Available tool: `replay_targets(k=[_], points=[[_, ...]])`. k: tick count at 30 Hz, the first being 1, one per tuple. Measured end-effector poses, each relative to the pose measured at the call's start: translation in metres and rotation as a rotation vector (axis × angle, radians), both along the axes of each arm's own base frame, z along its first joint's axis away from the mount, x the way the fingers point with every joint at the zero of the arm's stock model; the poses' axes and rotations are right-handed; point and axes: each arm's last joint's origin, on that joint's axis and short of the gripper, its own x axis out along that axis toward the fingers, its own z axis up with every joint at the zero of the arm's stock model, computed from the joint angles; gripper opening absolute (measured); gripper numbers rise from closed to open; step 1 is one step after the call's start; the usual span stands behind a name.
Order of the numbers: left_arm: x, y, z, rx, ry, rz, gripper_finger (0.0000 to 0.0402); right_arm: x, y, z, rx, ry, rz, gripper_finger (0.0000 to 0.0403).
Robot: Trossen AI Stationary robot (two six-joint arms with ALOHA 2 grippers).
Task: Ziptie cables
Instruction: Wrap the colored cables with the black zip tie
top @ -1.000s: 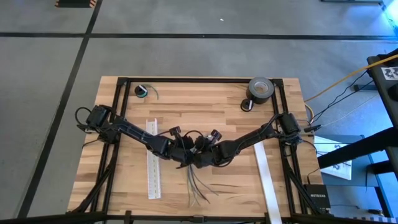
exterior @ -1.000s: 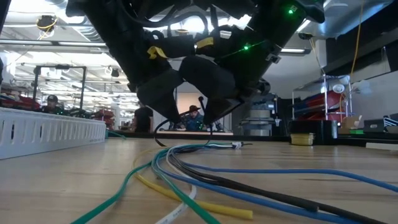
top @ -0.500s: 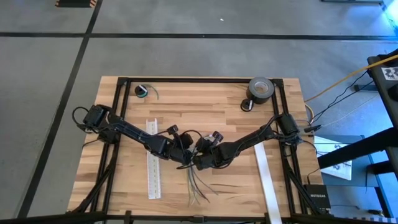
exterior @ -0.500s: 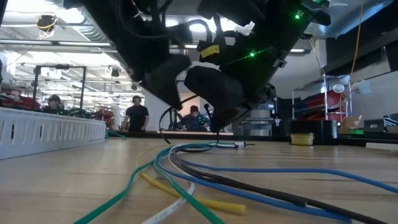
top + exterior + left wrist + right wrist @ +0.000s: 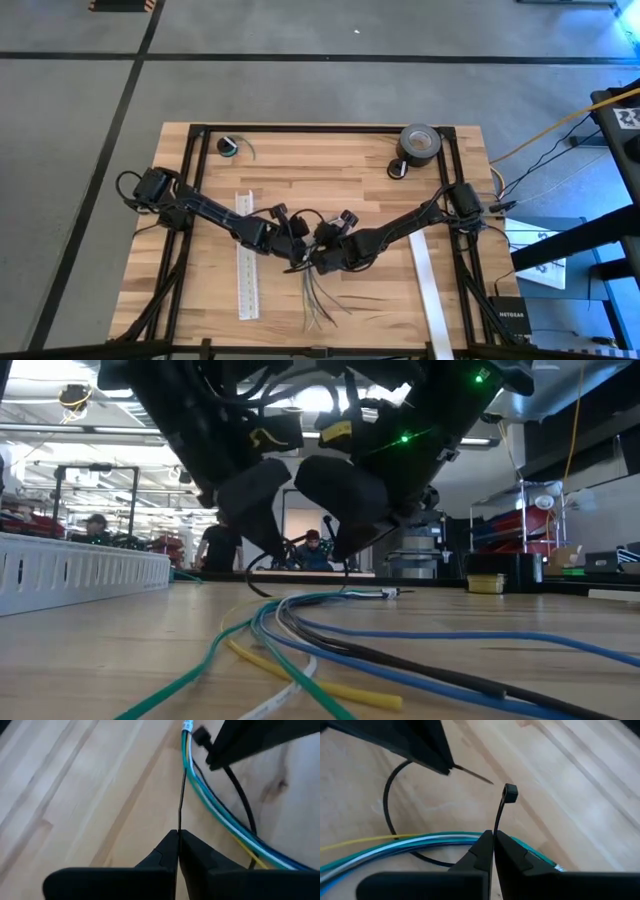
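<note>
Cables (image 5: pixel 318 296) on table (image 5: pixel 340 170), left claw (image 5: pixel 178 836) and right claw (image 5: pixel 493 836) each clamped on ziptie (image 5: pixel 499 817) ends.

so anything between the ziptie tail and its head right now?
Nothing visible. Right gripper is shut on the ziptie below its head; left gripper is shut on the pointed tail, which stops short of the head with only open air between, above the cables.

We see a roll of tape (image 5: pixel 420 144) and a small wire coil (image 5: pixel 229 148) — both well apart from the pincers — plus two white strips, one slotted and one plain.
</note>
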Motion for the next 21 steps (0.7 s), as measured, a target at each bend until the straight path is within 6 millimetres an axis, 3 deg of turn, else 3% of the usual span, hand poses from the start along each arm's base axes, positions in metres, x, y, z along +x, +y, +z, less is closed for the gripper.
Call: replay_targets(k=[10,16,21], points=[[0.003,-0.002,0.003,-0.024,-0.024,-0.033,0.0000,0.001,0.000,0.001,-0.005,-0.001,0.016,0.0000],[-0.003,-0.001,0.019,-0.045,-0.063,-0.019,0.0000,-0.002,-0.002,0.000,-0.030,0.032,0.008,0.0000],[-0.003,-0.001,0.020,-0.046,-0.067,-0.018,0.0000,0.000,-0.001,0.001,-0.023,0.009,0.009,0.0000]])
